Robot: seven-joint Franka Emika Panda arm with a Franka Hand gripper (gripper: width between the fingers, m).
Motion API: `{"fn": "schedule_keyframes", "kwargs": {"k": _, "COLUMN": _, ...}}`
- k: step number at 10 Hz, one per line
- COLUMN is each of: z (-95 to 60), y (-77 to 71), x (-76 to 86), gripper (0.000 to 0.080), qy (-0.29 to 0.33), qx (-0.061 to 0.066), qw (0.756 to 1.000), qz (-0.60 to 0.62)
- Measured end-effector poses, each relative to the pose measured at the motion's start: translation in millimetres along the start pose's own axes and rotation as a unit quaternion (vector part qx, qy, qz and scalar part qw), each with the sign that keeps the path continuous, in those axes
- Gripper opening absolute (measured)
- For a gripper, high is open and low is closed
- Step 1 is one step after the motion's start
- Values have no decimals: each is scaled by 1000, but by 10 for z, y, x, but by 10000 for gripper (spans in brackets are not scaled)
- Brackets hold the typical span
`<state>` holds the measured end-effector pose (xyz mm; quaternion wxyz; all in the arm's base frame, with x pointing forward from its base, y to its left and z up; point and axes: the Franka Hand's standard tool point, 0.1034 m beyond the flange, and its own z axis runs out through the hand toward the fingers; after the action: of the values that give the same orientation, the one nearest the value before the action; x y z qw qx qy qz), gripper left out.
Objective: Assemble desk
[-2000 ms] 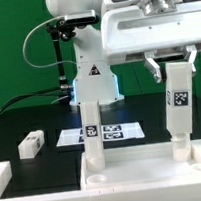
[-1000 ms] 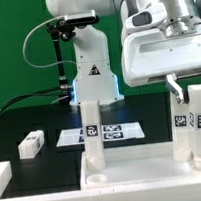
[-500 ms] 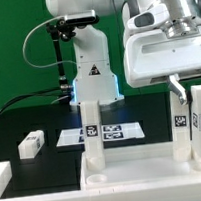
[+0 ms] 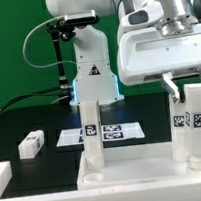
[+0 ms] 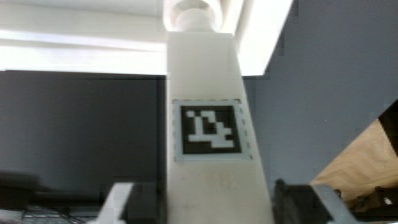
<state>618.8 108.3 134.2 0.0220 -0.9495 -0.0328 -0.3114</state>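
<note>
The desk panel (image 4: 126, 171) lies flat and white across the front of the exterior view. One leg (image 4: 92, 135) stands upright on it at the left, and a second leg (image 4: 180, 130) stands at the right. My gripper (image 4: 193, 91) is shut on a third tagged leg (image 4: 200, 123), held upright just right of that one with its foot down at the panel. A fourth leg (image 4: 31, 144) lies loose on the black table. In the wrist view the held leg (image 5: 210, 110) fills the middle, clamped in my gripper (image 5: 217, 205) between the dark pads (image 5: 160, 205).
The marker board (image 4: 117, 133) lies on the black table behind the panel. The robot's white base (image 4: 94, 74) stands behind it, with black cables running toward the exterior view's left against the green backdrop.
The gripper and the held leg have shifted slightly toward the exterior view's right and down. The grip has not changed.
</note>
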Motion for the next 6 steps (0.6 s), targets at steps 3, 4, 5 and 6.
{"fn": "schedule_keyframes", "kwargs": {"k": 3, "z": 19, "y": 17, "x": -20, "gripper": 288, "qy": -2, "qx": -1, "qw": 1000, "qz": 0}}
{"fn": "schedule_keyframes", "kwargs": {"k": 4, "z": 33, "y": 9, "x": -22, "gripper": 288, "qy": -1, "qx": -1, "qw": 1000, "qz": -1}}
{"fn": "schedule_keyframes", "kwargs": {"k": 5, "z": 41, "y": -5, "x": -13, "gripper": 288, "qy": 3, "qx": -1, "qw": 1000, "qz": -2}}
{"fn": "schedule_keyframes", "kwargs": {"k": 6, "z": 54, "y": -14, "x": -28, "gripper": 288, "qy": 3, "qx": 0, "qw": 1000, "qz": -3}}
